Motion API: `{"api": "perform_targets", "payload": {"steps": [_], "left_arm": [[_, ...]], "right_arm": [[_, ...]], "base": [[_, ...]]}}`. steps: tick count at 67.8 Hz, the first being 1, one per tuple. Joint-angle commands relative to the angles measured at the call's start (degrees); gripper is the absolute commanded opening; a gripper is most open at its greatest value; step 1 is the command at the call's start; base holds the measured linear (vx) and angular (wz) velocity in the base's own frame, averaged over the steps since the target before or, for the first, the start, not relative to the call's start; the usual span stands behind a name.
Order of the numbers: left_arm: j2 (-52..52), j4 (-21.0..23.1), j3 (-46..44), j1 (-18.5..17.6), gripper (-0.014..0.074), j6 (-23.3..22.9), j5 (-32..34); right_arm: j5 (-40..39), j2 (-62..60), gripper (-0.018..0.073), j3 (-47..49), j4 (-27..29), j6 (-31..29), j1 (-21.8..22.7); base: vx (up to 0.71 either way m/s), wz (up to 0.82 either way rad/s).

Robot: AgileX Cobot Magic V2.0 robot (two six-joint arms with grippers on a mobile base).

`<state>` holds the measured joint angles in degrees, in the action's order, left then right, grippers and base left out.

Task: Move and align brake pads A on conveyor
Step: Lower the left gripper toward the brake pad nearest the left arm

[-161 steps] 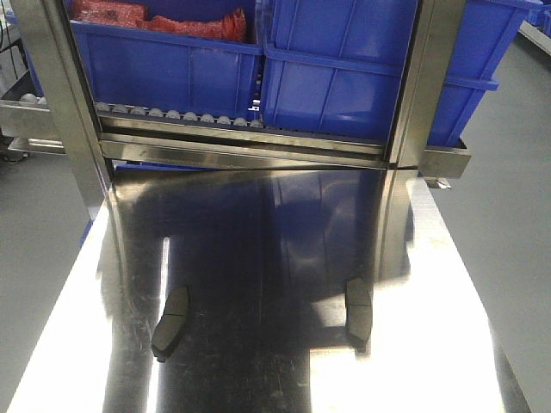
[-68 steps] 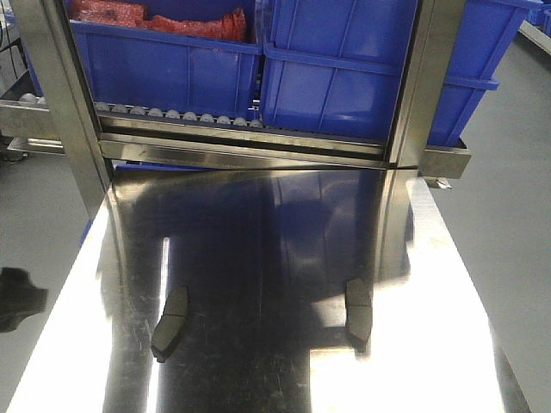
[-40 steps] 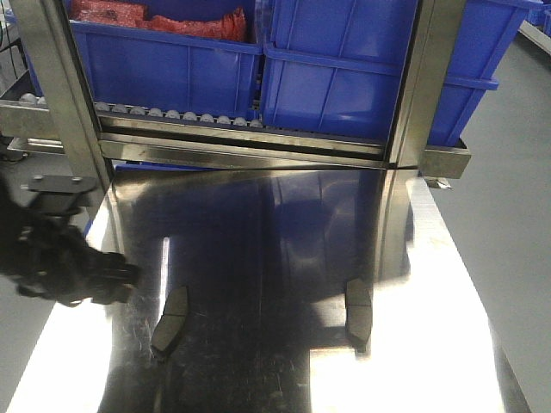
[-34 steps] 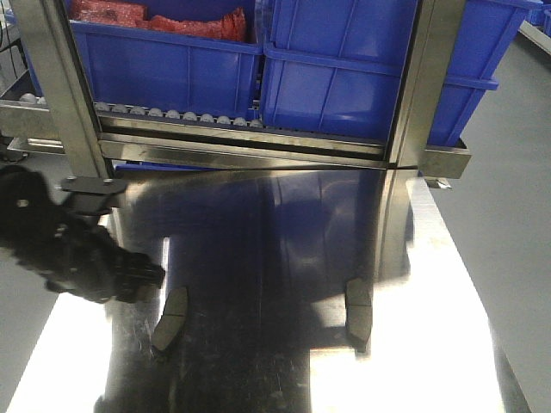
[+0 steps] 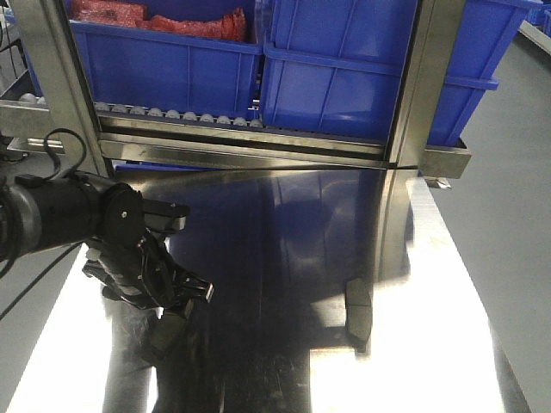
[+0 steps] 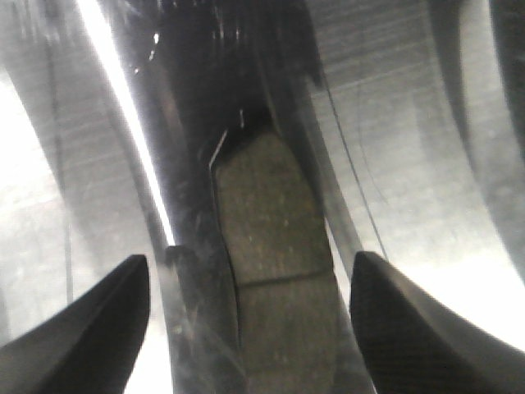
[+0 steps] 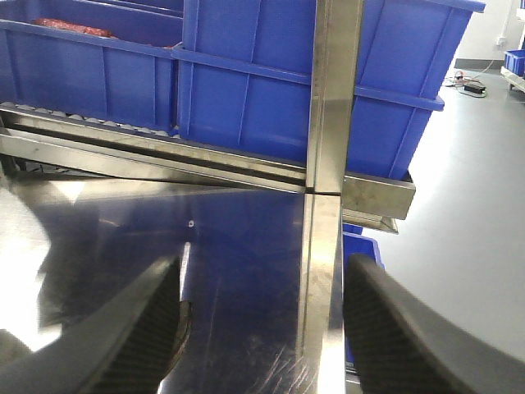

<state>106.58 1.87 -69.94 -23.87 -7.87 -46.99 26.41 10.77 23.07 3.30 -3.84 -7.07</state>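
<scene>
Two of the brake pads A lay on the shiny steel desk (image 5: pixel 448 284), well apart from each other, each standing roughly lengthwise from near to far. The left brake pad (image 5: pixel 169 334) sat near the desk's left edge, with its far end hidden under the black left arm (image 5: pixel 69 215), which reached in from the left side. The right brake pad (image 5: pixel 358 315) lay alone on the right half of the desk, with nothing touching it.

In the left wrist view the left tool (image 6: pixel 250 271) was released, its two dark fingers (image 6: pixel 90 328) spread wide with one on each side of the left brake pad. The pad's grey friction face filled the gap between them, its centre groove running across it, and bare steel showed between the pad and each finger, so neither finger was touching it. How high the tool hung over the desk could not be told.

In its own wrist view the right tool (image 7: pixel 262 267) was also released, its ribbed fingers (image 7: pixel 385 328) wide apart and holding nothing. It faced a steel upright post (image 7: pixel 328 164) of the rack at the far end of the desk.

Behind the desk, blue plastic bins (image 5: pixel 344 77) sat on a row of small rollers (image 5: pixel 172 114) in the steel rack. The left bin held something red (image 5: pixel 155 19). Grey floor (image 5: pixel 508 198) lay to the right of the desk.
</scene>
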Motion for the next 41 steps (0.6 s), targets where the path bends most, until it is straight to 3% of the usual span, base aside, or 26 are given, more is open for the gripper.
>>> {"api": "perform_targets", "payload": {"steps": [1,28,35,41], "left_arm": [[-1.5,0.2,-2.7,-0.7,0.0502,-0.6,0.2],[3.0,2.8,-3.5,-0.7,0.0484,-0.8,-0.3],[3.1,2.8,-3.5,-0.7,0.0371,-1.9,-0.3],[3.1,2.8,-3.5,-0.7,0.0181,-2.0,-0.9]], "right_arm": [[-4.2,0.6,0.0415,1.4,-0.4,-0.6,0.2],[-4.2,0.6,0.0415,1.4,-0.4,-0.6,0.2],[-4.2,0.6,0.0415,1.4,-0.4,-0.6,0.2],[-4.2,0.6,0.0415,1.4,-0.4,-0.6,0.2]], "base": [[0.00,0.00],[0.00,0.00],[0.00,0.00],[0.00,0.00]]}}
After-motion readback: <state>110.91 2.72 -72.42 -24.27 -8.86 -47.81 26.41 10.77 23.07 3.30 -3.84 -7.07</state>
